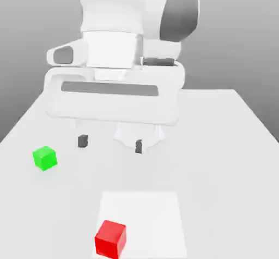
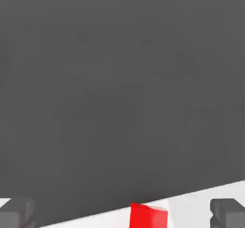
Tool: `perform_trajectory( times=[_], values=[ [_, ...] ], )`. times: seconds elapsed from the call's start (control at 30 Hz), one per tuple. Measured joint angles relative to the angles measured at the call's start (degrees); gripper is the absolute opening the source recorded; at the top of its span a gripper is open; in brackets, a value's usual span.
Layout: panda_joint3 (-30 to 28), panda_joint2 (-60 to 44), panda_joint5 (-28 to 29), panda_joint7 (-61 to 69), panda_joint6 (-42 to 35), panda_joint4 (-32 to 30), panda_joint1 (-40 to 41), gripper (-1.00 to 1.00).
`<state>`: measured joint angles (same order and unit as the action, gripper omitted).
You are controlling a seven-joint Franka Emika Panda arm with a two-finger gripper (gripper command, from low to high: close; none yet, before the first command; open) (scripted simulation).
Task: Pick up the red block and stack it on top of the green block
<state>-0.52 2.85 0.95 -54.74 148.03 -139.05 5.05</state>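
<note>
The red block sits on a lighter square patch of the white table, near the front edge in the exterior view. The green block rests on the table toward the exterior view's left, apart from the red one. My gripper hangs open above the table's middle, behind both blocks, with nothing between its dark fingertips. In the hand view the red block shows between the two fingertips, further off, with my gripper open.
The white arm body fills the upper middle of the exterior view. A lighter square patch marks the table under the red block. The table's edge runs along the exterior view's right.
</note>
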Motion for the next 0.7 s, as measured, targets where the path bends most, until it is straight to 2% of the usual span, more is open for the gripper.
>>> perform_trajectory(
  times=[0.2,0.37,0.4,0.6,0.7],
  values=[
    [-0.4,-12.5,-1.1,-1.6,4.7,-2.1,1.0,0.0],
    [-0.2,-22.8,-1.6,-1.7,12.3,-1.3,1.3,0.0],
    [-0.1,-24.5,-1.7,-1.6,13.7,-1.0,1.4,-1.0],
    [0.0,-25.3,-1.6,-1.7,14.4,-0.9,1.4,-1.0],
    [-0.1,-21.6,-1.5,-1.8,11.3,-1.5,1.4,-1.0]
  ],
)
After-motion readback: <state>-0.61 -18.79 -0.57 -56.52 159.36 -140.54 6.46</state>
